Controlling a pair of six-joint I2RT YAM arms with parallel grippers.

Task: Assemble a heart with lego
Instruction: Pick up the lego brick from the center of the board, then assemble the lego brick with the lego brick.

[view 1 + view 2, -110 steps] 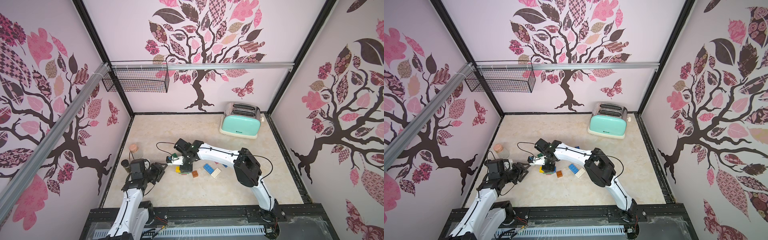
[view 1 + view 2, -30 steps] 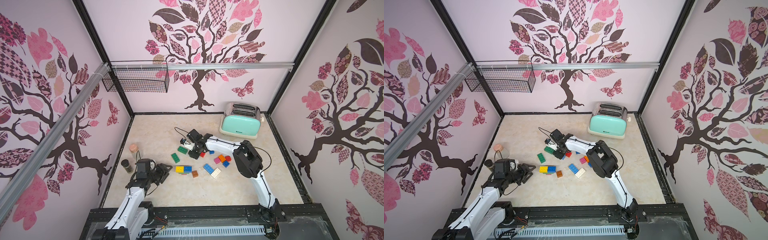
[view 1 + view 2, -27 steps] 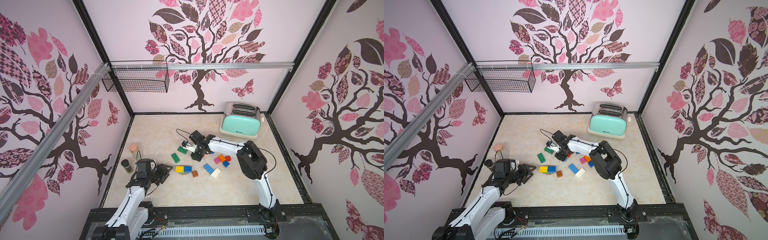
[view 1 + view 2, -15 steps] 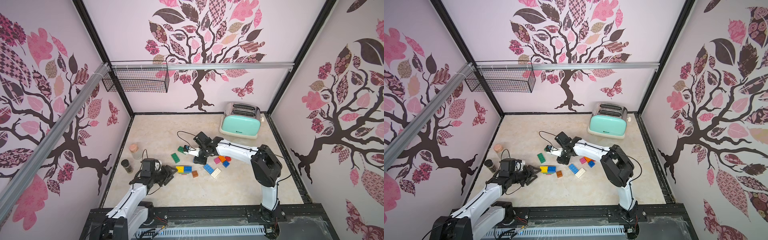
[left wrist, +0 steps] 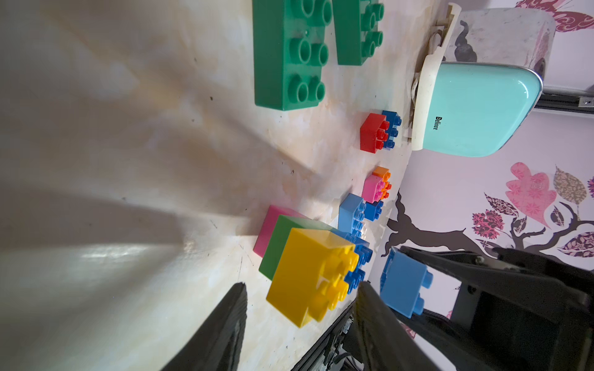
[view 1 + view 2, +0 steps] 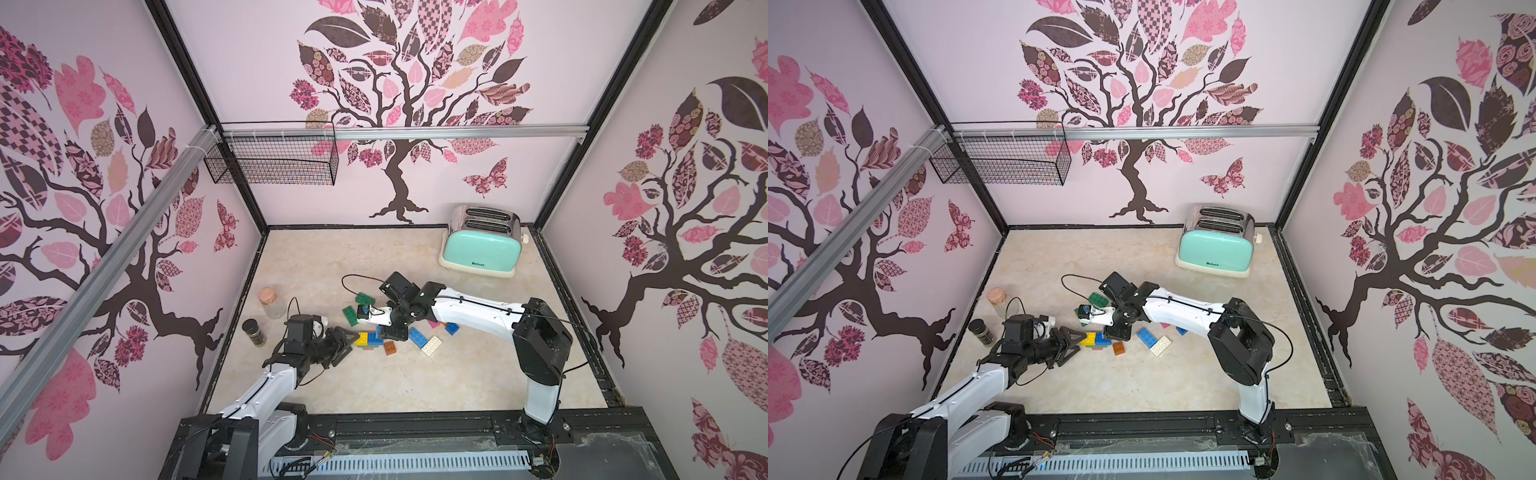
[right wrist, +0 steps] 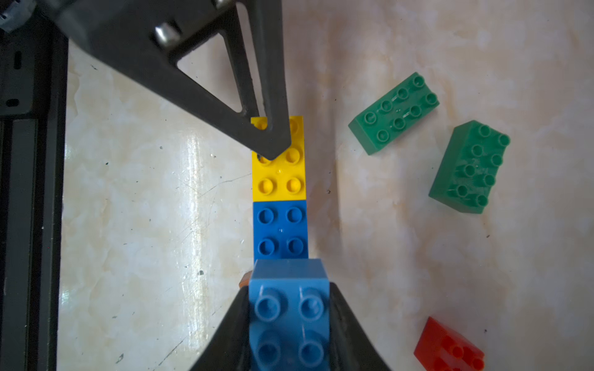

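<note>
A small lego assembly (image 6: 368,338) (image 6: 1096,338) lies at the table's middle left, with a yellow brick (image 7: 279,170) (image 5: 311,276) and a blue brick (image 7: 280,229) end to end on top of green and pink ones. My right gripper (image 7: 289,321) (image 6: 392,330) is shut on a light blue brick (image 7: 289,308) (image 5: 403,286), held just above the assembly's blue end. My left gripper (image 5: 302,287) (image 6: 347,338) is open at the yellow end, one finger (image 7: 270,138) over the yellow studs, nothing gripped.
Two green oblong bricks (image 7: 393,112) (image 7: 469,167) and a red one (image 7: 450,347) lie loose beyond the assembly. A brown brick (image 6: 390,348), a white one (image 6: 432,345) and more lie to its right. The mint toaster (image 6: 480,249) stands at the back right, two jars (image 6: 270,303) (image 6: 253,332) at the left.
My right arm swung from the green bricks at the back toward me, bringing the light blue brick over the assembly. My left gripper slid right up to the yellow end and opened a little.
</note>
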